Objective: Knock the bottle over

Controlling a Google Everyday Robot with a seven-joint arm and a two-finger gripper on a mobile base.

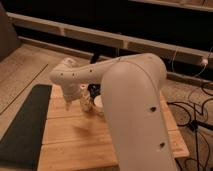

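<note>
1. The white arm [125, 95] fills the centre and right of the frame and bends down over a wooden table [75, 142]. Its wrist end sits left of centre, above the table's far part.

2. The gripper [76, 100] hangs under that wrist end, just left of centre. I cannot tell how its jaws stand.

3. The bottle [87, 103] shows as a small pale, glinting shape just right of the gripper, low on the table near the frame's centre. I cannot tell whether it stands upright or leans, nor whether the gripper touches it.

4. A white cup [98, 102] sits just right of the bottle, half hidden by the arm. A dark mat [22, 125] lies along the table's left edge, at the lower left of the frame.

5. The step in hand appears to be the push itself. To do it well, the contact probably belongs high on the bottle, near its neck, so it tips rather than slides.

6. A push toward the right would drive the bottle into the cup, which might prop it up. A sweep toward the lower part of the frame, over bare wood, looks safer.

7. The stroke should be short and level, since a light see-through bottle likely rolls once down.
</note>
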